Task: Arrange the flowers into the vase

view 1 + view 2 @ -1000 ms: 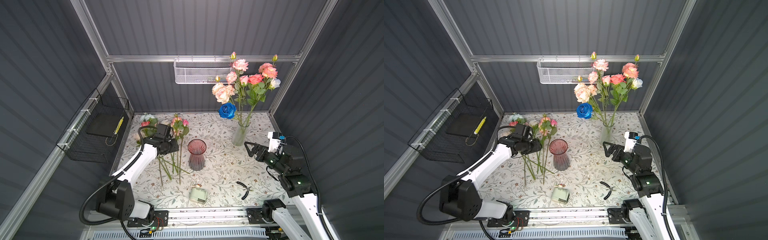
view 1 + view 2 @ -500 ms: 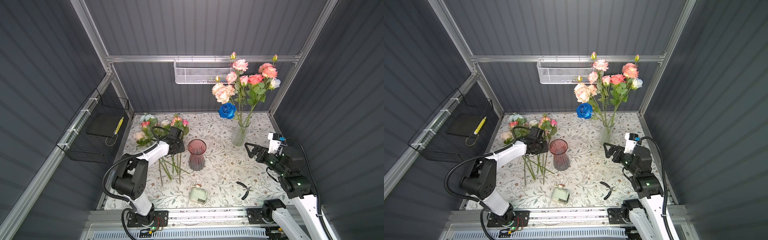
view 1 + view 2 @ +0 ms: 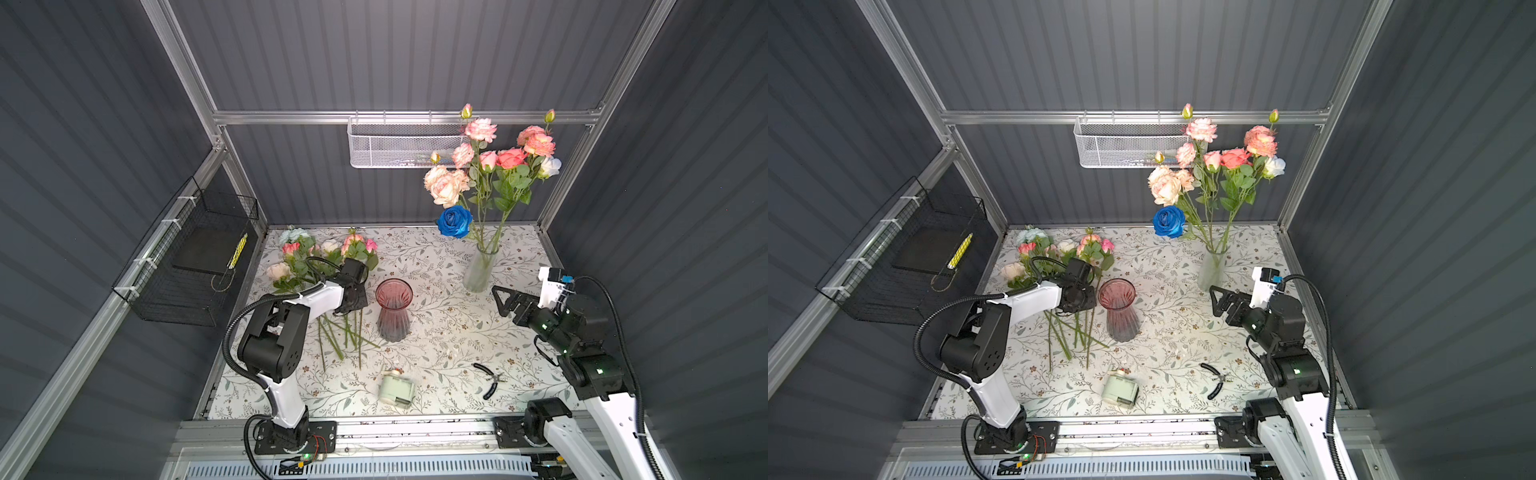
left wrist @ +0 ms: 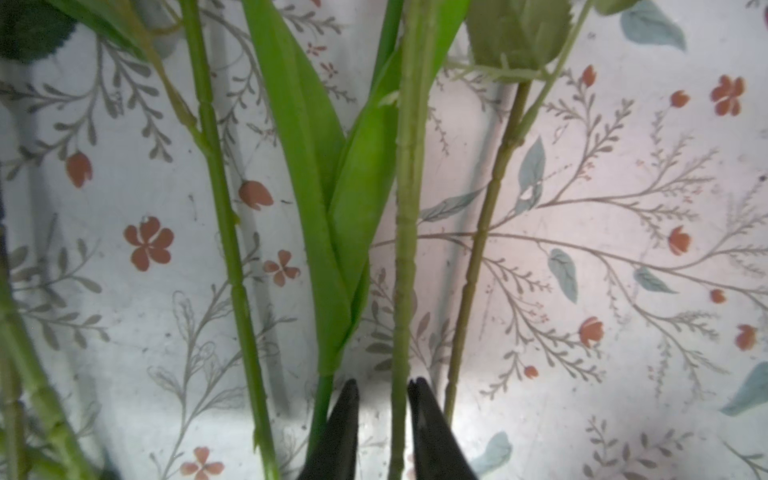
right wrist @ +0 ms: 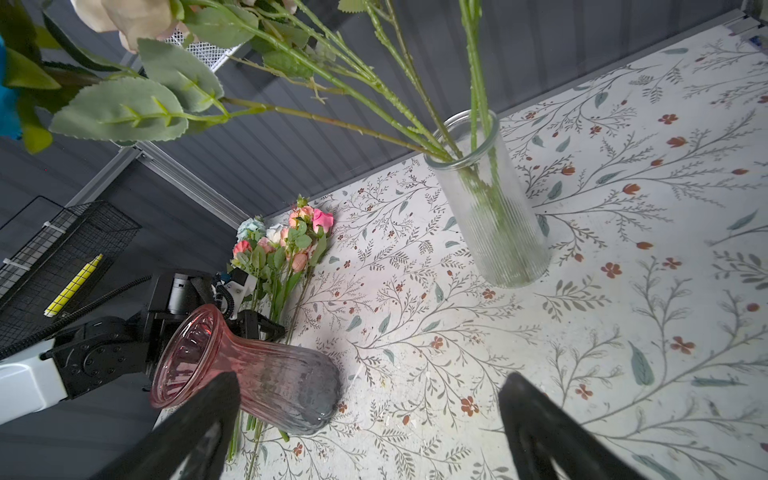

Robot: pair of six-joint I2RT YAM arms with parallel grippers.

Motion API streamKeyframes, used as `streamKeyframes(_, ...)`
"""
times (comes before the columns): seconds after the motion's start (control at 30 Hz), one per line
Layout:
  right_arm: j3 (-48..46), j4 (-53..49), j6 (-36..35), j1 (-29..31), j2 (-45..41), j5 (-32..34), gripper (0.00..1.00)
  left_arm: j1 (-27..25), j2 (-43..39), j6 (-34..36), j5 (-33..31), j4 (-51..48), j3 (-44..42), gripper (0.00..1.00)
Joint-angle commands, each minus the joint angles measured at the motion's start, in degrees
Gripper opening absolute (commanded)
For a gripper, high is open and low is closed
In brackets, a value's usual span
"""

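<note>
1. In both top views the left gripper (image 3: 352, 298) sits low on the stems of the loose flowers (image 3: 320, 259). These lie on the bench (image 3: 440, 332) at 10 o'clock from the empty pink vase (image 3: 394, 309). The right gripper (image 3: 503, 300) hovers at 3 o'clock from that vase, jaws spread wide and holding nothing. The clear vase (image 3: 480, 272) at 2 o'clock already carries a bouquet (image 3: 490, 166) with the blue rose (image 3: 455, 220).
2. In the left wrist view the jaws are narrowed to a slim gap with 1 pale stem (image 4: 405, 249) between them. I cannot tell whether they pinch it yet.
3. In the right wrist view the wide jaws frame bench and part of the pink vase.
4. The step looks like picking 1 stem. The next move calls for a firm pinch, a lift clear of neighbouring stems, then steering the cut end into a vase mouth.
5. Against 1 second ago, the left arm has folded back and its gripper has dropped to the stems. The right arm is unmoved.
</note>
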Motion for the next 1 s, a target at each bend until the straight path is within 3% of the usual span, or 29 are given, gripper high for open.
streamKeyframes(0.0,-0.3,-1.4,-1.1,0.1,-0.6,0.7,0.99,0.3,0.5,0.0,-1.5,1.1,1.2,0.14)
streamKeyframes(0.1,-0.1,-1.9,-1.2,0.1,-0.9,1.1,0.99,0.3,-1.7,-0.2,-1.9,2.0,0.7,0.01)
streamKeyframes(0.33,-0.1,-1.8,-1.3,0.1,-1.2,1.2,0.99,-1.0,-20.4,-0.3,-5.7,4.8,-2.8,0.0)
streamKeyframes(0.5,-0.5,-0.8,-1.0,0.1,-0.8,0.8,0.99,-8.4,-35.1,4.2,-13.7,5.6,-0.1,0.0)
streamKeyframes(0.57,-0.3,-0.5,-0.8,0.2,-0.4,0.4,0.99,-10.9,-37.9,5.5,-13.9,7.5,1.5,0.0)
streamKeyframes(0.83,-0.1,0.2,0.2,0.1,0.4,-0.4,0.99,-19.2,-38.0,11.2,-10.7,19.8,6.0,0.0)
streamKeyframes(0.97,0.3,0.2,0.5,0.1,0.4,-0.5,0.99,-20.0,-34.6,12.7,-9.1,27.3,5.3,0.0)
